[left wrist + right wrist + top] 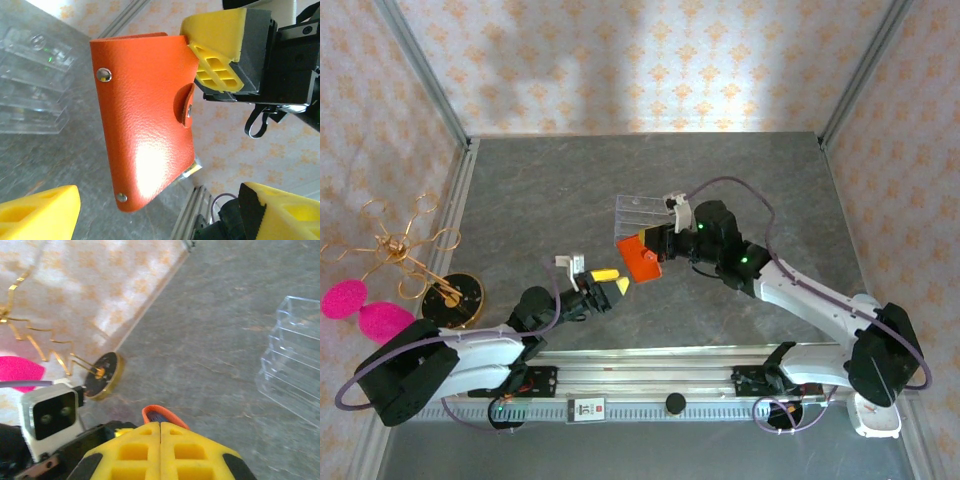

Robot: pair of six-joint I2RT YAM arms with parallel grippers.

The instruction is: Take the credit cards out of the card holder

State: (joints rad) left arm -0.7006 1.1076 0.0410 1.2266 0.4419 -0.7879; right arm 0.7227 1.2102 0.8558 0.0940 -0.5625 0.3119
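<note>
My right fingers [135, 452] are clamped on an edge of the orange card holder [145, 125]; my left fingers [37, 212] stand apart, just short of it.

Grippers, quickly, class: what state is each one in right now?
Left gripper: open, holding nothing.
Right gripper: shut on the orange card holder.

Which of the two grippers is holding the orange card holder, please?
The right gripper: its yellow jaws are shut on one edge of the card holder, while the left gripper stands open beside it, empty.
</note>
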